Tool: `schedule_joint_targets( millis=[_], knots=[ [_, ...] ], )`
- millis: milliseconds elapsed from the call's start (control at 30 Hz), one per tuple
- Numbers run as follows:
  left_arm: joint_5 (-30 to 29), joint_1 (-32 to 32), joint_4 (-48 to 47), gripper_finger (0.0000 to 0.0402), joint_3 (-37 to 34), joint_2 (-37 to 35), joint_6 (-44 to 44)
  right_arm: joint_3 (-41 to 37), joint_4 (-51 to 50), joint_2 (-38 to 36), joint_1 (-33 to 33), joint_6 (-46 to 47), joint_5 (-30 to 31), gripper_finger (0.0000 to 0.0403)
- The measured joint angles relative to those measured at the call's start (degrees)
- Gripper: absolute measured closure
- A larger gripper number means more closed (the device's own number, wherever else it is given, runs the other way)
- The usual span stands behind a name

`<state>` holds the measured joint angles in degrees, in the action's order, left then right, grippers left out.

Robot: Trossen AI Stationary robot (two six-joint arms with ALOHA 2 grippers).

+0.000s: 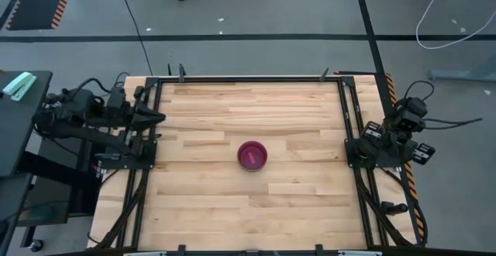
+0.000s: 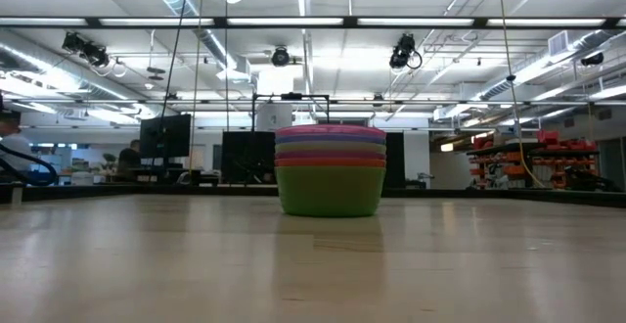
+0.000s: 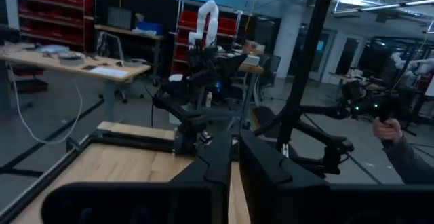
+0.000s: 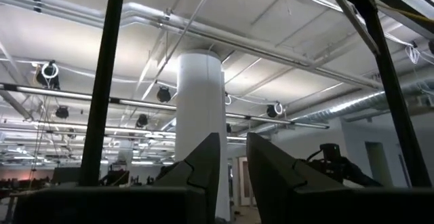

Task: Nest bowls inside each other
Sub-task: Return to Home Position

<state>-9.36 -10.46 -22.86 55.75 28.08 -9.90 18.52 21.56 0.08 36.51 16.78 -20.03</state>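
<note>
High view: stack of small round plastic bowls [image 1: 252, 155] at the middle of the pale wooden plank table [image 1: 232, 209], with the magenta-pink bowl [image 1: 252, 156] uppermost and open side up. Left arm [image 1: 101, 116] is folded at the table's left edge and right arm [image 1: 391, 140] at its right edge, both well apart from the stack.

Low view: the stack stands upright on the tabletop. Green bowl [image 2: 331, 191] is at the bottom, with coloured rims banded above it and the pink rim on top.

Left wrist view: left gripper [image 3: 235, 141] has its fingers all but pressed together, a thin slit between them, pinching nothing. A person's hand [image 3: 386, 129] shows in the room beyond.

Right wrist view: right gripper [image 4: 232, 139] is aimed at the ceiling, fingers parted by a narrow gap, empty.
</note>
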Motion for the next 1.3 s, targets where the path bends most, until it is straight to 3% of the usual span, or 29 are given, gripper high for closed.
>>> schedule_joint_targets(
  millis=[133, 467, 767, 1133, 1300],
  knots=[
    [-0.1, 0.0, 0.0, 0.0367, -2.4, -2.4, -1.2, 0.0, -0.7, 0.0, 0.0, -0.8, 0.8, 0.0321],
    [-0.9, -0.1, 9.8, 0.0381, -18.8, -14.7, -0.5, -3.8, -1.9, 0.0, 0.0, -1.2, 5.4, 0.0321],
    [-0.9, -0.1, 17.9, 0.0367, -32.0, -24.4, -2.5, -11.9, 9.2, 0.0, 0.0, 1.2, 5.6, 0.0321],
    [-0.9, -0.1, 37.8, 0.0378, -47.3, -26.8, 0.3, -17.4, 15.2, 0.0, 0.0, 2.9, 5.7, 0.0321],
    [-0.9, -0.1, 39.3, 0.0375, -50.7, -26.7, 0.3, -18.1, 15.2, 0.0, 0.0, 3.1, 5.9, 0.0321]
  ],
)
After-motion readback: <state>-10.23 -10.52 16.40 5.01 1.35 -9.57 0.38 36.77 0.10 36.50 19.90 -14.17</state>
